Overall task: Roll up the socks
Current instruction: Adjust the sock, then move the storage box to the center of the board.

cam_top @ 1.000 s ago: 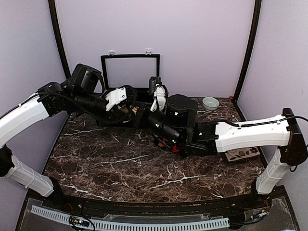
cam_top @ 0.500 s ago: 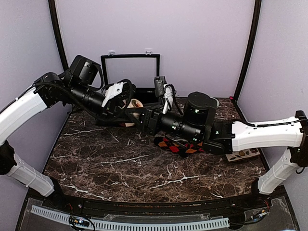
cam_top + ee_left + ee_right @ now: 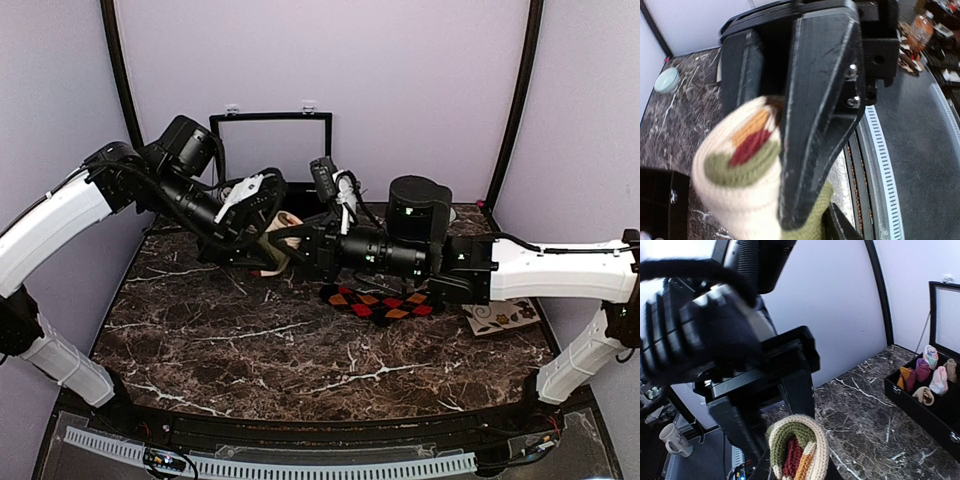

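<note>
The cream striped sock (image 3: 275, 260) hangs as a roll above the table's back centre, between both grippers. My left gripper (image 3: 268, 232) comes from the left and is shut on it. In the left wrist view its jaws (image 3: 817, 222) pinch the green cuff, and the cream roll (image 3: 740, 185) bulges beside one finger (image 3: 815, 100). My right gripper (image 3: 298, 245) meets it from the right, shut on the same roll (image 3: 797, 445), seen end-on between its jaws (image 3: 797, 467). A black sock with red-orange diamonds (image 3: 385, 302) lies flat under the right arm.
An open black case (image 3: 270, 120) stands at the back. Its tray (image 3: 920, 395) holds several small sock rolls (image 3: 927, 372). A pale bowl (image 3: 666, 80) sits by the wall. A floral cloth (image 3: 500, 315) lies at the right edge, and a mug (image 3: 674, 439) stands off the table.
The right arm has drawn back to the right, uncovering the argyle sock. The left gripper came down and right towards it. The striped roll now shows between the two grippers.
</note>
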Robot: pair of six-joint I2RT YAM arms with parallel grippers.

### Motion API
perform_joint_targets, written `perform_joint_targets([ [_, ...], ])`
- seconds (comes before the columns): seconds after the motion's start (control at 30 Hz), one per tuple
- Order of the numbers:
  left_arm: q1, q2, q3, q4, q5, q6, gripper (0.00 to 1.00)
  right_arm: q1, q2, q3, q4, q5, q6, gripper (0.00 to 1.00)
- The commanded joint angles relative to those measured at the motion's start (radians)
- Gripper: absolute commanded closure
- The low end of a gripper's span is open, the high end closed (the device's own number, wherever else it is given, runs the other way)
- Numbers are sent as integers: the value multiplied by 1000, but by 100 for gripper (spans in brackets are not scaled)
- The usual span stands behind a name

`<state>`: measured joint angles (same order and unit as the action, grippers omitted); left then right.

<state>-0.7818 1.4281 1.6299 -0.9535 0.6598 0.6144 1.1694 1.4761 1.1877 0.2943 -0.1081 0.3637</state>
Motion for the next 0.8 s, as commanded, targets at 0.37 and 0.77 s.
perform_joint_targets([
  [0.37, 529, 237, -85, 201, -68, -100, 59, -296, 360, 261, 1, 253, -251, 100],
  [0.77, 622, 541, -4, 458, -214, -87, 70, -373, 768, 629, 24, 198, -305, 100],
])
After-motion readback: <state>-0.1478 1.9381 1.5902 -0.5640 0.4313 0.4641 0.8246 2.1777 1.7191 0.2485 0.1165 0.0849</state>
